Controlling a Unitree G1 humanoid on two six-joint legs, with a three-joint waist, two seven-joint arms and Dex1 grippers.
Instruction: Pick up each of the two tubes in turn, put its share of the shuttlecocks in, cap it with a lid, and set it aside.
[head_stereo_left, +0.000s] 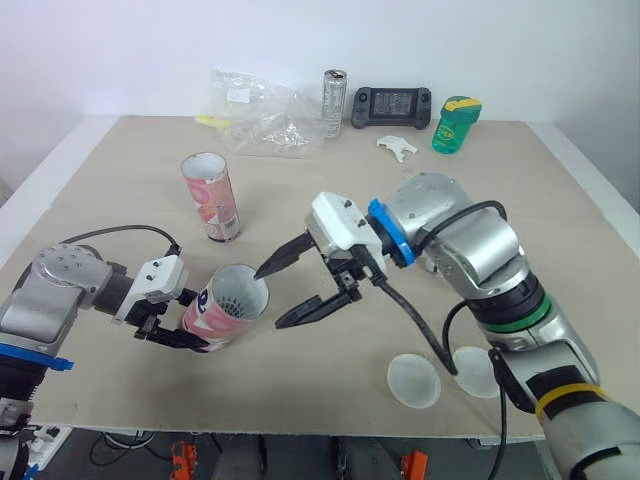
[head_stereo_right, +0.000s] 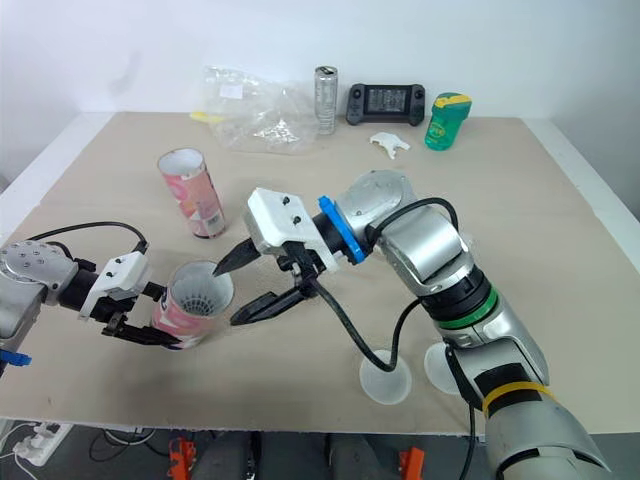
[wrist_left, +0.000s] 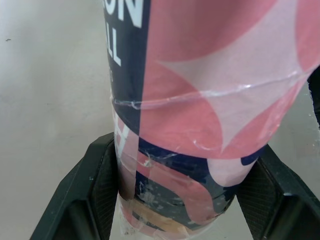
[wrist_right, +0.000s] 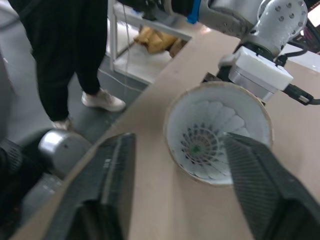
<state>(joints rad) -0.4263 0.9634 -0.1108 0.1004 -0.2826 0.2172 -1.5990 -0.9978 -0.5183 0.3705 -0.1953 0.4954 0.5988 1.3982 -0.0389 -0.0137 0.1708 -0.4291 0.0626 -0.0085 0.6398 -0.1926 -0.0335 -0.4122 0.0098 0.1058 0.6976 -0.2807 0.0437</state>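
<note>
My left gripper (head_stereo_left: 170, 325) is shut on a pink and white tube (head_stereo_left: 225, 308), held tilted with its open mouth facing right; white shuttlecocks (wrist_right: 202, 145) sit nested inside it. The left wrist view has the tube (wrist_left: 200, 100) clamped between the black fingers (wrist_left: 90, 195). My right gripper (head_stereo_left: 295, 290) is open just right of the tube's mouth, nothing between its fingers. A second pink tube (head_stereo_left: 211, 196) stands upright farther back on the table. Two translucent lids (head_stereo_left: 413, 381) (head_stereo_left: 474, 371) lie near the front edge on the right.
At the table's far edge lie a crumpled clear plastic bag (head_stereo_left: 262, 115), a silver can (head_stereo_left: 334, 99), a black handheld controller (head_stereo_left: 391, 106), a green bottle (head_stereo_left: 455, 124) and a small white piece (head_stereo_left: 397, 147). A person (wrist_right: 70, 55) in dark trousers stands beyond the table's front edge.
</note>
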